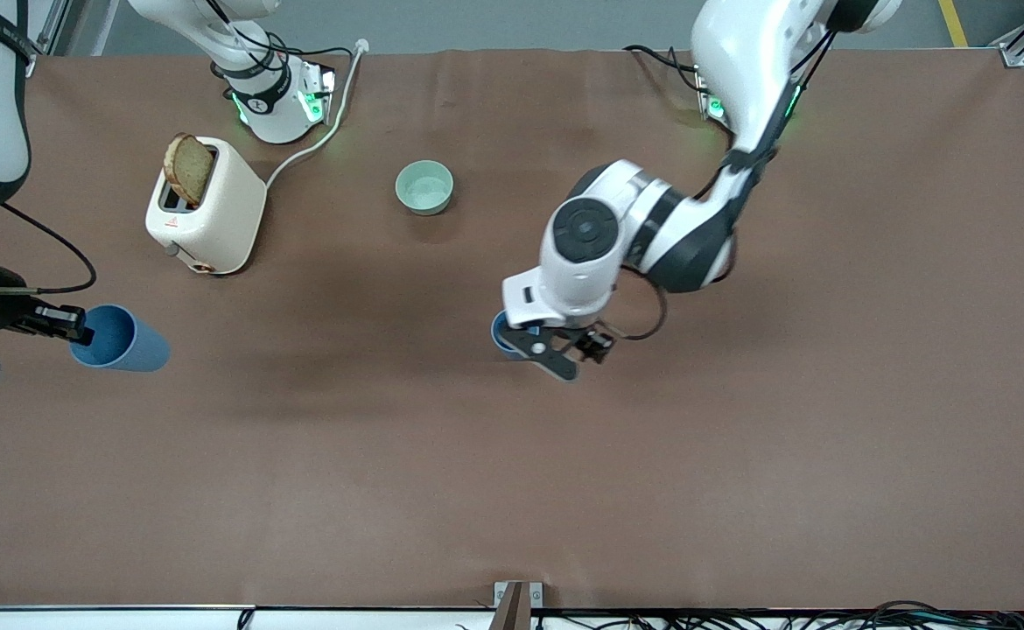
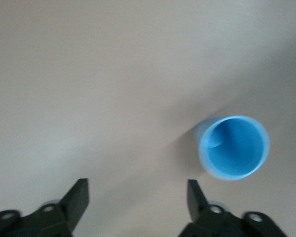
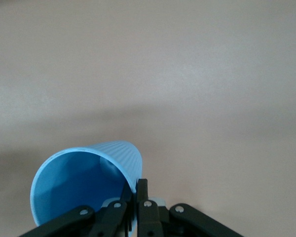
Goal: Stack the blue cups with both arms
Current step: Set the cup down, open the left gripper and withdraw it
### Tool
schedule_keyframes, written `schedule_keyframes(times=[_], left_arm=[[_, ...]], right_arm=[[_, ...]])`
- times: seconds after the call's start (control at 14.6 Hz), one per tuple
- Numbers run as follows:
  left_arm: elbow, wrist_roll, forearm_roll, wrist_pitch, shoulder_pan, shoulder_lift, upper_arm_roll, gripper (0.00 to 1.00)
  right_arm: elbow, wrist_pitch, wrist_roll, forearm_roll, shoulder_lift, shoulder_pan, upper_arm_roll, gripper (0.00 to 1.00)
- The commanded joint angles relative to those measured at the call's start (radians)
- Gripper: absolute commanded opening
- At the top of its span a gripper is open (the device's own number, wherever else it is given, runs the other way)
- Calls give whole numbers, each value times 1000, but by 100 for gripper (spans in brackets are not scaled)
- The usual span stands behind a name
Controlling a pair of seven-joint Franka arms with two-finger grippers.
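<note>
One blue cup released at mid-table, the other gripped by its rim.

The left gripper (image 1: 556,350) stands spread and empty over the upright blue cup (image 2: 233,147) on the table (image 1: 739,455). The right gripper (image 3: 133,210) pinches the rim of the second blue cup (image 1: 120,339), tilted at the right arm's end. Both cups look light, thin and probably easy to squash, so hold them gently at the rim.
</note>
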Motion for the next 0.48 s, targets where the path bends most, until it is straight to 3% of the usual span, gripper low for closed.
schedule_keyframes(times=[0.0, 0.27, 0.41], left_arm=[[-35, -12, 14, -88, 5, -109, 129, 100], [-38, -104, 8, -102, 37, -173, 281, 100], [-38, -121, 5, -102, 93, -199, 289, 100]], right_arm=[[11, -15, 19, 7, -1, 4, -4, 1], [11, -13, 22, 7, -1, 5, -4, 1], [12, -10, 25, 7, -1, 22, -2, 1]])
